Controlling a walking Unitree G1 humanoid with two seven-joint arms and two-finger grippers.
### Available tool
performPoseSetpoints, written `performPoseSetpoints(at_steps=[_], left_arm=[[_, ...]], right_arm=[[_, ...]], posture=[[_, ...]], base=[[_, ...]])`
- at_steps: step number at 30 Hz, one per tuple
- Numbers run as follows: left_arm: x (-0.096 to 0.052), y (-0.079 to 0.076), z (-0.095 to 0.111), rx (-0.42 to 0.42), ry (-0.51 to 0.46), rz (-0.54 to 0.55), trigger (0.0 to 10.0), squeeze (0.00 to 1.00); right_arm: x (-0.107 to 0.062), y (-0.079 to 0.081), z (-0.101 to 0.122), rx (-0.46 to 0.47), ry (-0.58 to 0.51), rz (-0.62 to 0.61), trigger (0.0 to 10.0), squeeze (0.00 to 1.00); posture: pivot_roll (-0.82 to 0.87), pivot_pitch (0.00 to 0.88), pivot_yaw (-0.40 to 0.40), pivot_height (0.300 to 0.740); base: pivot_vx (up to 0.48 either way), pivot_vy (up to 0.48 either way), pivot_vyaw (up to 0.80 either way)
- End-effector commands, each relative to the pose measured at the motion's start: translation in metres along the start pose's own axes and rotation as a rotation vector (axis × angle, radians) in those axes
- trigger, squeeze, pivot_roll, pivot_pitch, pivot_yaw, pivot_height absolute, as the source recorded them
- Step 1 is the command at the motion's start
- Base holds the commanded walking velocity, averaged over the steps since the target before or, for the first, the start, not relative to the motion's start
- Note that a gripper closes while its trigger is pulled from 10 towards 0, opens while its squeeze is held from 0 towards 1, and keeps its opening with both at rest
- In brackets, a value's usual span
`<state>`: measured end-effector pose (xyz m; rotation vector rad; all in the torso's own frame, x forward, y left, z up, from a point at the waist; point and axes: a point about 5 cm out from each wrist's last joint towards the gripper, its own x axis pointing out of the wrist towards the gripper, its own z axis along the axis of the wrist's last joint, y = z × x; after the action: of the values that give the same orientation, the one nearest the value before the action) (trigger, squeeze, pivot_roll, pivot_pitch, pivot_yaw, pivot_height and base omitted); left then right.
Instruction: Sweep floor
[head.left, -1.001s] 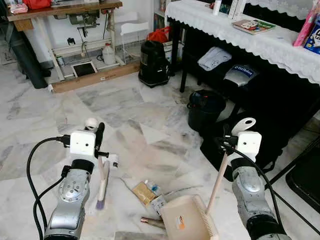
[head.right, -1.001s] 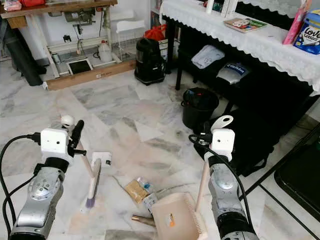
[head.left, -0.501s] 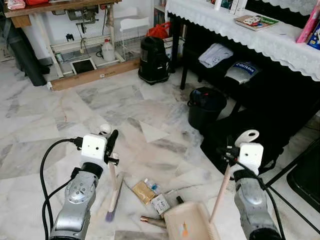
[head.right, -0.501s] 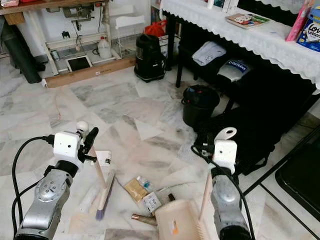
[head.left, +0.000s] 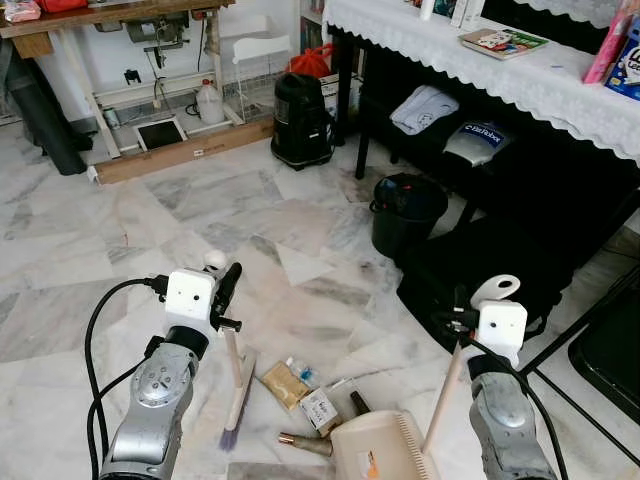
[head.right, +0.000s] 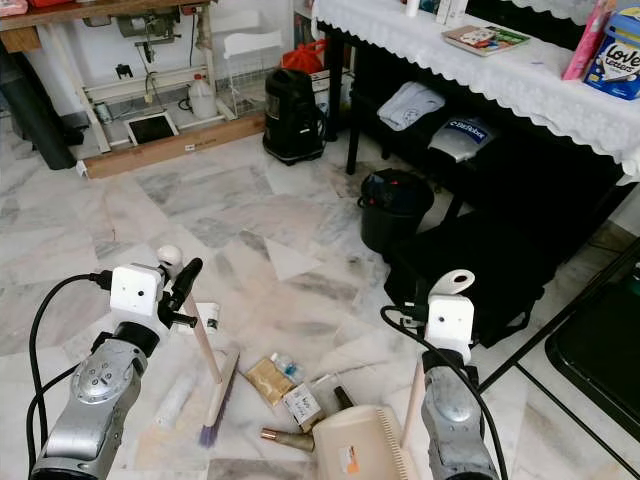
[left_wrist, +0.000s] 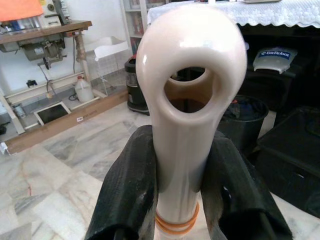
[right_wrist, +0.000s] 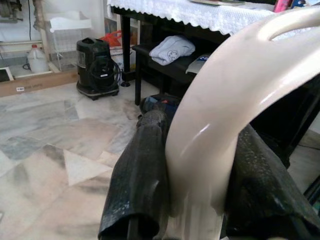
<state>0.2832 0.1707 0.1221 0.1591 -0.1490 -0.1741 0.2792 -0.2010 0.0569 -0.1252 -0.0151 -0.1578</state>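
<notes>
Your left gripper (left_wrist: 180, 165) was clamped on the brush (head.left: 237, 392) handle, your right gripper (right_wrist: 200, 185) clamped on the dustpan (head.left: 385, 450) handle
You had the bristles on the floor (head.left: 130, 220) just left of the litter (head.left: 310, 395), the pan mouth touching its right side; best to drag the brush low and slowly rightward, pan edge flat

A black vacuum cleaner (head.left: 305, 120) stands near a sewing table (head.left: 120, 20), and a black bucket (head.left: 408, 212) sits beside the lace-covered table (head.left: 520, 75).
</notes>
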Motion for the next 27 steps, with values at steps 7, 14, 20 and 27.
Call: performPoseSetpoints(at_steps=[7, 14, 20, 27], left_arm=[[0.001, -0.005, 0.008, -0.012, -0.034, -0.024, 10.0, 0.0], [0.002, -0.008, 0.006, -0.025, -0.021, -0.043, 10.0, 0.0], [0.004, -0.012, 0.001, -0.033, 0.011, -0.072, 10.0, 0.0], [0.002, -0.013, -0.006, -0.033, 0.053, -0.095, 10.0, 0.0]], right_arm=[[-0.008, -0.004, -0.004, -0.035, 0.027, -0.02, 10.0, 0.0], [-0.011, -0.002, -0.009, -0.031, 0.048, -0.036, 10.0, 0.0], [-0.011, 0.001, -0.012, -0.048, 0.062, -0.032, 10.0, 0.0], [-0.007, -0.004, -0.011, -0.097, 0.032, -0.087, 10.0, 0.0]], posture=[[-0.03, 0.092, -0.03, 0.74], [-0.03, 0.093, -0.028, 0.74], [-0.02, 0.096, -0.027, 0.74], [-0.02, 0.096, -0.021, 0.74]], base=[[0.0, 0.0, 0.0], [0.0, 0.0, 0.0], [0.0, 0.0, 0.0], [0.0, 0.0, 0.0]])
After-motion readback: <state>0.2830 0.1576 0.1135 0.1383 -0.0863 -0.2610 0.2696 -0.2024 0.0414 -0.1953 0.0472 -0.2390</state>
